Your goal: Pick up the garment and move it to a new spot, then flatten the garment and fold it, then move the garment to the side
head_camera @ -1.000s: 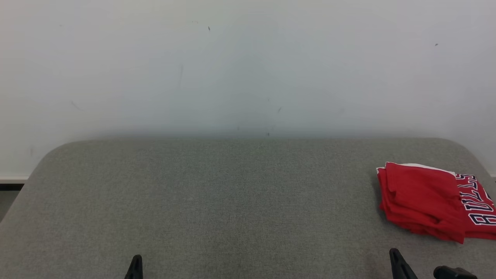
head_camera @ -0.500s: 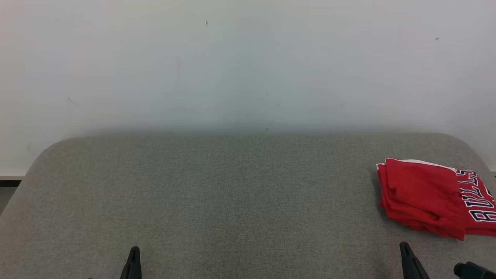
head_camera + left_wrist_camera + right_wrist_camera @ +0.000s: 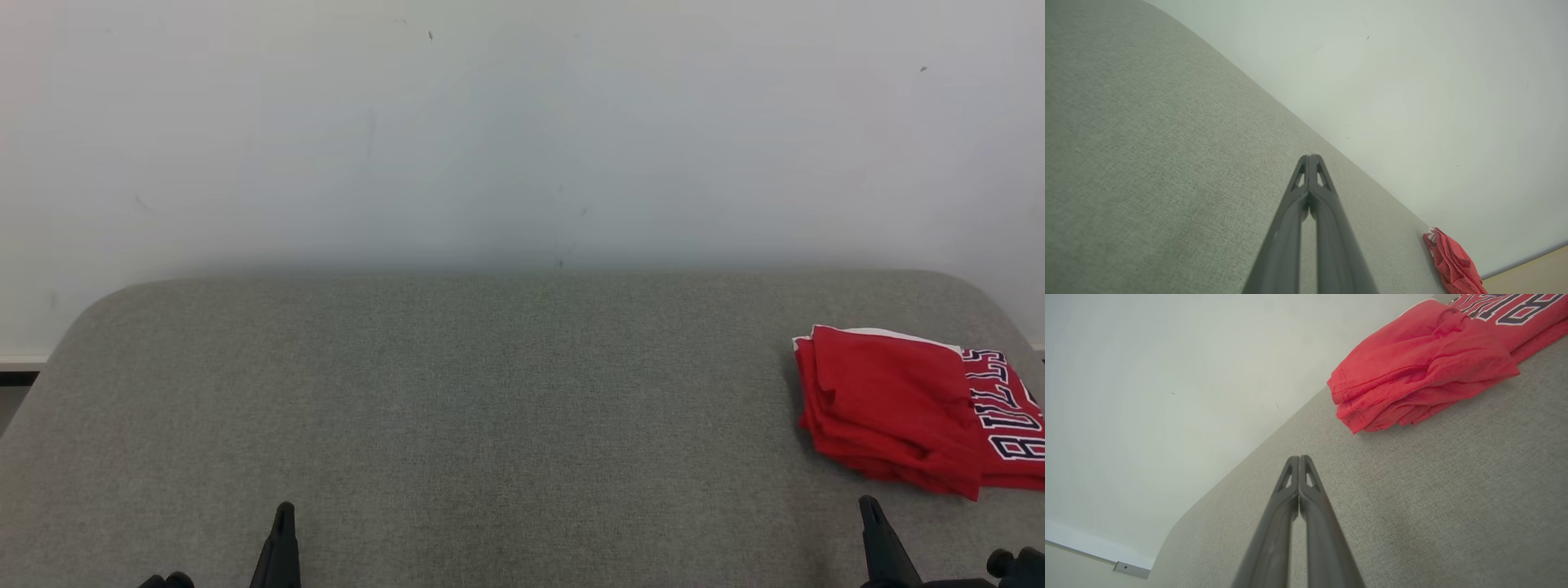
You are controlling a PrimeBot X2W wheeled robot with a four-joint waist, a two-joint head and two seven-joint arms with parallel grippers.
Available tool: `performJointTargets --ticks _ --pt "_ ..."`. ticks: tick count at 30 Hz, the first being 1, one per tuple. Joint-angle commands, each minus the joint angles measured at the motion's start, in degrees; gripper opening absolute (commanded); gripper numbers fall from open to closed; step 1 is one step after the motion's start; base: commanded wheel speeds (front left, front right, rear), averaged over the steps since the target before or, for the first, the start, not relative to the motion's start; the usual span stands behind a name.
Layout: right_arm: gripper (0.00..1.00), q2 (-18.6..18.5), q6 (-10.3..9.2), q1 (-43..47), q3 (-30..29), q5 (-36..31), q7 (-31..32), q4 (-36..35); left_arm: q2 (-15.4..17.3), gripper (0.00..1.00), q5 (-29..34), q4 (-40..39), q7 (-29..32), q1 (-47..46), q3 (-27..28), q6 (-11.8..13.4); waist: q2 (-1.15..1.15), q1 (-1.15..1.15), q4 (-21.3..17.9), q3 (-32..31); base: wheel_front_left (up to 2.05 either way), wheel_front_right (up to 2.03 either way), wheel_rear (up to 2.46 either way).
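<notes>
Red garment point(image 3: 894, 404) lies folded, dark white-edged lettering showing; left gripper point(image 3: 283, 513) and right gripper point(image 3: 869, 505) both pressed together.

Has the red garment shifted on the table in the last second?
No. The red garment keeps its gap to the table's far edge; the wall marks slid up with it, so the camera moved.

Garment point(image 3: 898, 408) on table point(image 3: 457, 392) far right; wall point(image 3: 522, 122) behind.

head looks down, wrists skim low; all share the garment point(image 3: 890, 408).
</notes>
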Motion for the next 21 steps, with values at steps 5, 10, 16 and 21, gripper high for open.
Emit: performJointTargets --ticks 5,10,16,21 --pt "0.0 -0.07 -0.04 -1.91 -1.12 5.56 0.9 -0.82 -0.05 0.0 -5.34 -0.55 1.09 -2.47 -0.08 -0.05 -0.01 0.0 -0.11 0.46 0.0 0.0 0.0" --pt "0.0 -0.07 -0.04 -2.2 -1.63 8.42 1.41 -0.82 -0.07 0.0 -8.07 -0.46 1.68 -2.96 -0.13 -0.05 -0.01 0.0 -0.17 0.76 0.0 0.0 0.0" --pt "0.0 -0.07 -0.05 -2.71 -2.37 12.55 2.15 -0.81 -0.11 0.0 -12.08 -0.34 2.53 -3.64 -0.21 -0.06 -0.01 0.0 -0.27 1.2 0.0 0.0 0.0" --pt "0.0 -0.06 -0.05 -3.04 -2.94 15.81 2.73 -0.81 -0.14 0.0 -15.21 -0.24 3.19 -4.23 -0.27 -0.07 -0.01 0.0 -0.35 1.57 0.0 0.0 0.0"
